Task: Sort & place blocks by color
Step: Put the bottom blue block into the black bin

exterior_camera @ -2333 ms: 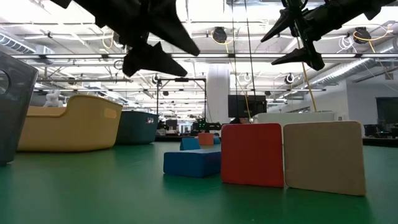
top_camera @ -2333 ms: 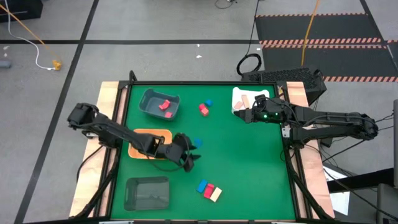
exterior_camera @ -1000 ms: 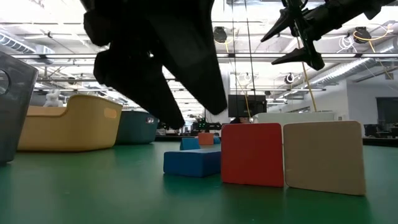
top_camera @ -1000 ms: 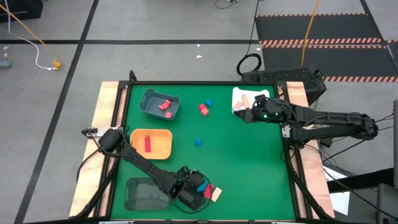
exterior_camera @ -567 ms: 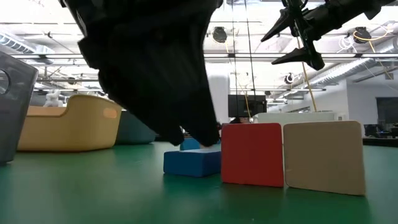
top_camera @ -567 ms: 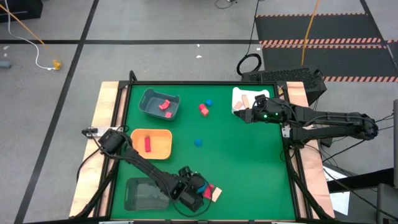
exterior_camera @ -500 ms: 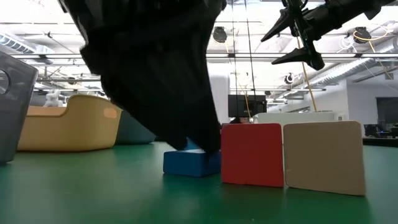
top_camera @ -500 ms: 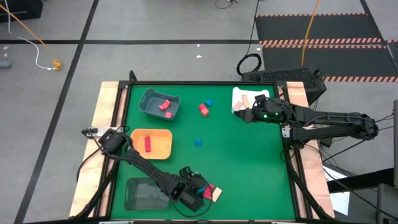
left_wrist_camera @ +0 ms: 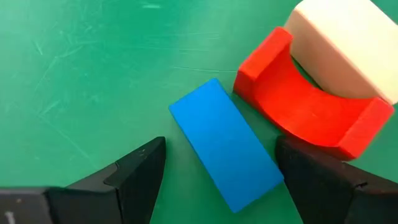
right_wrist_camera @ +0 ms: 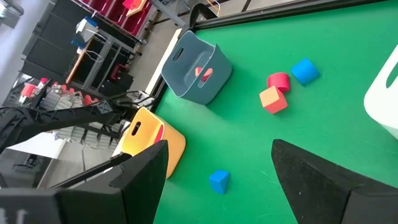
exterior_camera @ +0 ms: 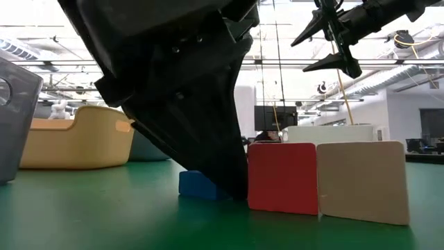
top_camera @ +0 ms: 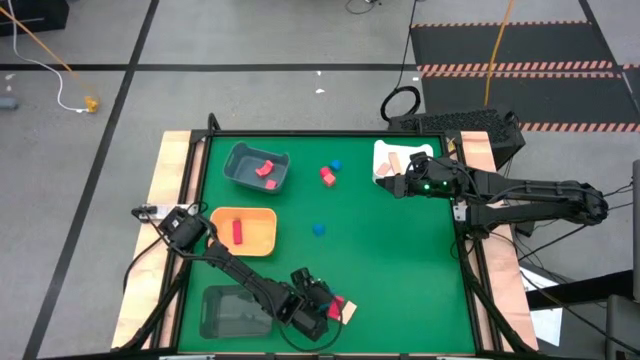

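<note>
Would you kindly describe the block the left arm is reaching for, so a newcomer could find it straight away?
Start at the green table and go to its near edge, beside the dark grey tray, where three blocks cluster. The left tool is open astride the flat blue rectangular block. Its neighbours are a red block with a curved hollow and a cream block; it alone is blue.

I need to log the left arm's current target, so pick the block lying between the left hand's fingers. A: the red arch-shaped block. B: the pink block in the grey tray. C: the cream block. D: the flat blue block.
D: in the left wrist view the left hand is open with its two fingers on either side of the blue block, while the red block and the cream block lie just beyond it.
</note>
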You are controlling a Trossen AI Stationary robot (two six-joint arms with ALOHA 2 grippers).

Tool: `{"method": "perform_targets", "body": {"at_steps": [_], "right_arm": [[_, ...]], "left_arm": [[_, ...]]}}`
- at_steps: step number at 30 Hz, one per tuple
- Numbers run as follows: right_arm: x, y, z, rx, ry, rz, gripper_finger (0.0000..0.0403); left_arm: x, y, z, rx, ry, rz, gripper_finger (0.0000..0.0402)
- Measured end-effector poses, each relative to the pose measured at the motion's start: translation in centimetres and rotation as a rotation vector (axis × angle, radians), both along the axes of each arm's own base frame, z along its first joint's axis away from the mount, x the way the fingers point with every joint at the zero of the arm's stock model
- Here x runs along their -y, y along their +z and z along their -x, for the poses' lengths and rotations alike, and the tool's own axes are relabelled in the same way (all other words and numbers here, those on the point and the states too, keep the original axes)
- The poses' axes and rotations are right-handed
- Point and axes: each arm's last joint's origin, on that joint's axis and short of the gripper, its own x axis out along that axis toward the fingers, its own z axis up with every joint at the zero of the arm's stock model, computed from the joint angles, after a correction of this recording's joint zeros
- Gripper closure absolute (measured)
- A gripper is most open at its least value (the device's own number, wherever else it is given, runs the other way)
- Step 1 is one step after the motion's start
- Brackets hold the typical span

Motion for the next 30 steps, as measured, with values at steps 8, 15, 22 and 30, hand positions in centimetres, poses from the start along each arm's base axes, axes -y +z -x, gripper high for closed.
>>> {"method": "perform_targets", "body": {"at_steps": [8,15,22,30], "right_arm": [[0.0,0.0,0.0,0.000,0.000,0.000,0.0124],[0.0,0.0,0.0,0.000,0.001,0.001,0.0124],[0.0,0.0,0.0,0.000,0.000,0.000,0.0124],[0.0,0.0,0.0,0.000,0.000,-0.001,0.0124]], "left_arm": [[-0.9,-0.1,-0.2,-0.035,0.062,0.042,0.0187],[-1.9,0.2,-0.5,-0.056,0.127,0.098,0.0270],[-3.6,2.0,-1.0,-0.042,0.108,0.090,0.0270],[-5.0,7.1,-0.8,0.071,0.072,0.117,0.0270]]}}
